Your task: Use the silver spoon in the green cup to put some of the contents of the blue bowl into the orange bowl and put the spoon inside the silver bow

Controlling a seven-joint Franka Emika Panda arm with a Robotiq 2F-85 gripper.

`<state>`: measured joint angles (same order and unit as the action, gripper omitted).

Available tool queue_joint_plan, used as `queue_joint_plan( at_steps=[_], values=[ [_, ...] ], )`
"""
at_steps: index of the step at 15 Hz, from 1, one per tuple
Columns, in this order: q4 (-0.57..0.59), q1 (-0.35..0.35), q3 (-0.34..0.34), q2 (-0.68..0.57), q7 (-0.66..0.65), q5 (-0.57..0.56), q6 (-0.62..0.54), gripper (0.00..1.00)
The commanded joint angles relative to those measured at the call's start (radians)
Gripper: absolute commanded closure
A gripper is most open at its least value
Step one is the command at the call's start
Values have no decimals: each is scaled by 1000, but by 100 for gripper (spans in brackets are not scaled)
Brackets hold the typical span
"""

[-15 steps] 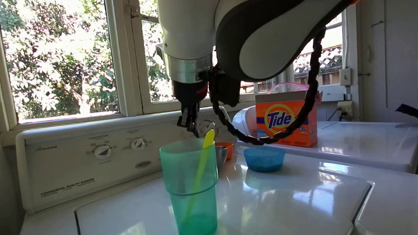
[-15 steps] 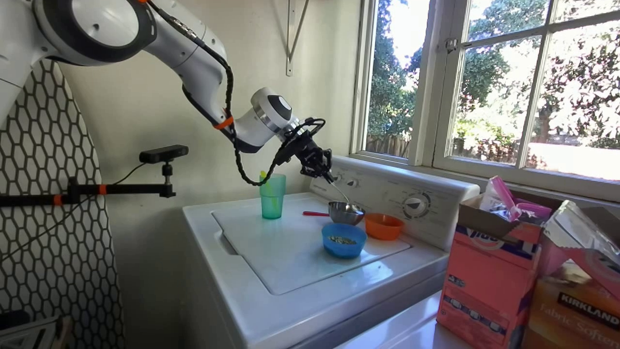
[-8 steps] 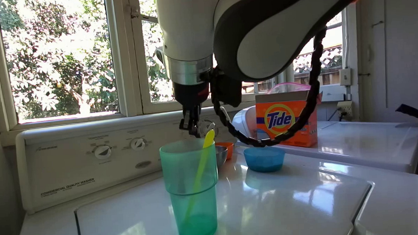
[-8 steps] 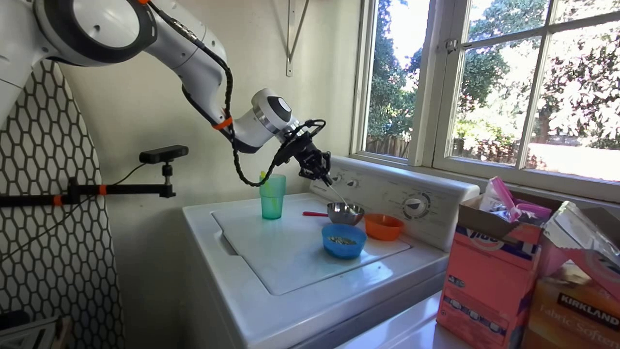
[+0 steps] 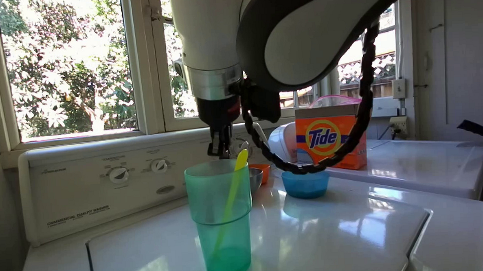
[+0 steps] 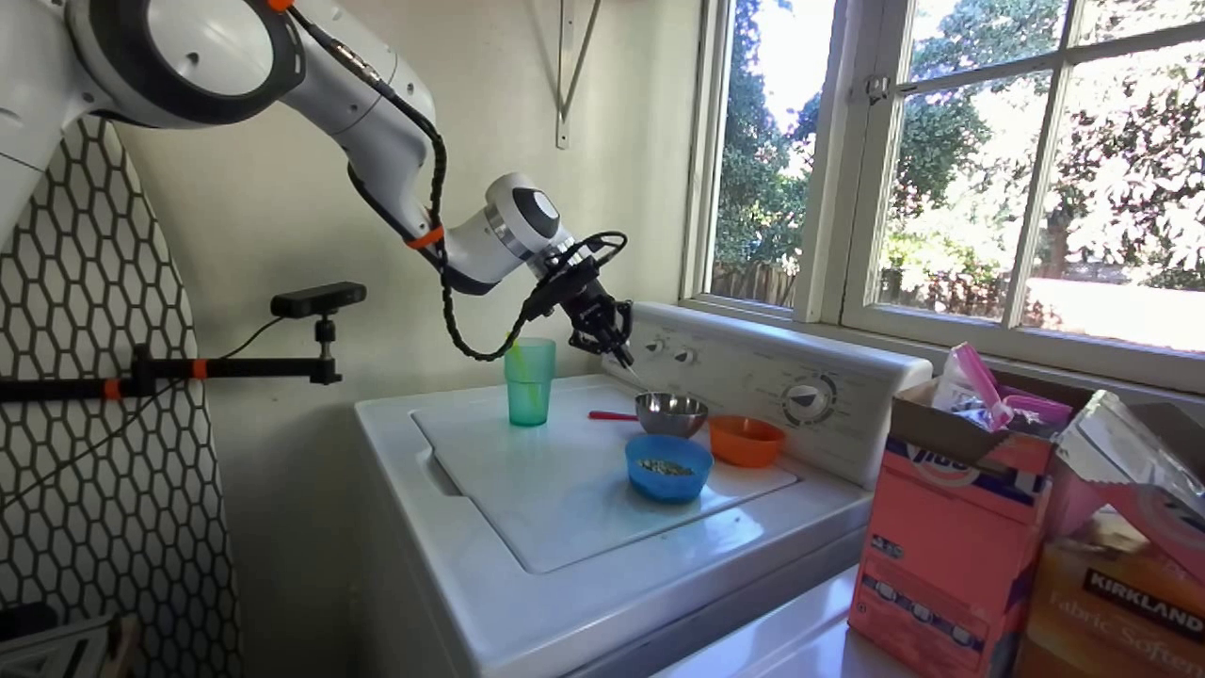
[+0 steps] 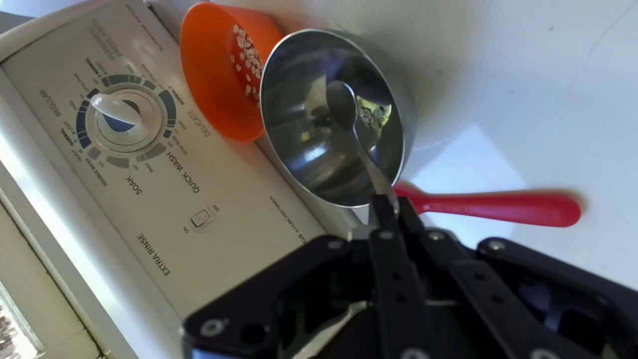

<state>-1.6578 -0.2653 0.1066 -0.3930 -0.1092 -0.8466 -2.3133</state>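
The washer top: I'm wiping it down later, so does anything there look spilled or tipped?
Nothing looks tipped: the green cup, blue bowl, orange bowl and silver bowl stand upright. A few dark specks stand out against the white washer top in the wrist view, but are too small to identify.

1. The slim silver spoon [image 7: 370, 167] slanted down, its head over or in the silver bowl [image 7: 294, 112]; I couldn't tell which.
2. Just beside the silver bowl, the orange bowl [image 7: 207, 75] held scattered white flakes [image 7: 248, 56].
3. Near both, the blue bowl [image 6: 668, 488] held speckled bits [image 6: 665, 467].
4. The translucent green cup [image 5: 208, 206] stood upright, well apart from the bowls.
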Motion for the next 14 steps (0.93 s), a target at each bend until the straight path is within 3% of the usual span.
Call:
queue_joint_plan(
  at_steps=[1,9,14],
  values=[
    [27,-8,1,-22,37,21,63,99],
    [93,1,1,-72,90,72,153,99],
    [96,-26,-22,-56,44,-19,134,99]
  ],
)
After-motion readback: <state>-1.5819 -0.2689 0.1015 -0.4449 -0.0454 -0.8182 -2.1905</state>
